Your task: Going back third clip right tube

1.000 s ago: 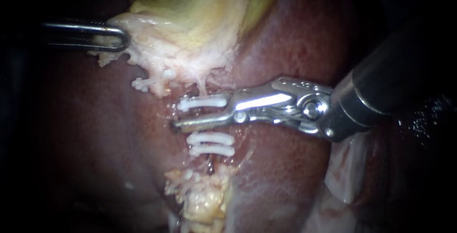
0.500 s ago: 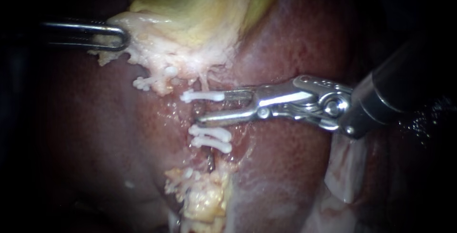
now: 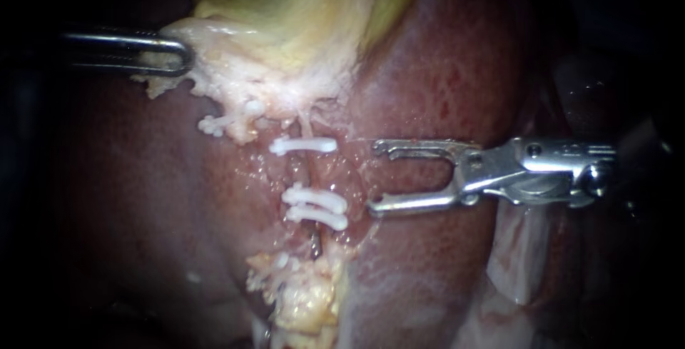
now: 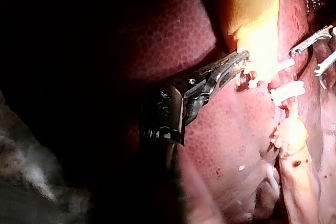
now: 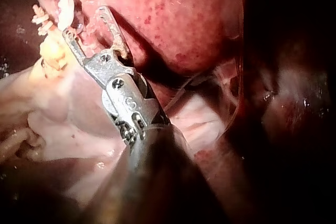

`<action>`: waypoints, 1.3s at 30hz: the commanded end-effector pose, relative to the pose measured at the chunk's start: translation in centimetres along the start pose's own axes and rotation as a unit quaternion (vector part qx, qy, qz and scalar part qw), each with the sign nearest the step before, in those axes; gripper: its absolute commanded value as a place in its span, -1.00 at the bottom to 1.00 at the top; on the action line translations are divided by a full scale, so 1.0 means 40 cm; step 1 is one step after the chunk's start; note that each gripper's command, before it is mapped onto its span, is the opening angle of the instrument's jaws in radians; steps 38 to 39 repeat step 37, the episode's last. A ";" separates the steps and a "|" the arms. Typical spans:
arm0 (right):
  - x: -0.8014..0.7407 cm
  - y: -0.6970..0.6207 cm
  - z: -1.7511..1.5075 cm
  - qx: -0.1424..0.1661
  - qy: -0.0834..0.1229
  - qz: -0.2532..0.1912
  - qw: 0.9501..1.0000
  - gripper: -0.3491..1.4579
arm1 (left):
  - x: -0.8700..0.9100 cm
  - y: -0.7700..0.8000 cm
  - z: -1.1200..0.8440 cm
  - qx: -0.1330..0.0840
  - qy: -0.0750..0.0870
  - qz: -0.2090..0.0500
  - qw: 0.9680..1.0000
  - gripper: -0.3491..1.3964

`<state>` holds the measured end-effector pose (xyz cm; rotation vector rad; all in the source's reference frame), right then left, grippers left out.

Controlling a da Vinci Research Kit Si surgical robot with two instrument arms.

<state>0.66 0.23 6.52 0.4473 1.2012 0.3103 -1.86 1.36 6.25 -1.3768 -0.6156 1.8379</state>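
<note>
On the right tube [image 3: 305, 170], a thin strand over the liver, sit three white clips: one upper clip [image 3: 303, 145] and a lower pair [image 3: 315, 206]. To the right of the tube, clear of it, my right instrument [image 3: 373, 178] holds its two hooked jaws wide open and empty. From its own wrist camera the right instrument [image 5: 84, 22] shows the same open jaws, with the clips [image 5: 65, 2] just ahead. My left instrument [image 3: 175, 56] is shut on the pale edge of the gallbladder [image 3: 285, 28]; the left wrist view shows my left instrument [image 4: 239, 61] gripping that edge.
Dark red liver [image 3: 442, 71] surrounds the tube. More white clip ends [image 3: 228, 122] lie on tissue left of the upper clip. Yellowish fatty tissue [image 3: 307, 299] lies below the lower clips. Pale membrane [image 3: 514, 263] lies under the right instrument's shaft.
My right instrument has drawn back to the right, off the tube, and its jaws now stand wider apart and empty. The upper clip stays on the tube. The left instrument has not moved.
</note>
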 end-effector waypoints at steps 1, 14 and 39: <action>0.0000 -0.0004 -0.0013 0.002 -0.008 -0.008 1.000 -0.06 | -0.0001 -0.0001 0.0000 0.000 0.000 0.000 1.000 -1.00; 0.0036 -0.0006 -0.0089 0.010 -0.028 -0.037 0.999 -0.06 | -0.0039 -0.0016 0.0048 0.007 0.002 0.004 1.000 -1.00; 0.0042 -0.0017 -0.0085 0.011 -0.028 -0.040 0.999 -0.06 | -0.0121 -0.0045 0.0167 -0.002 -0.013 0.015 1.000 -1.00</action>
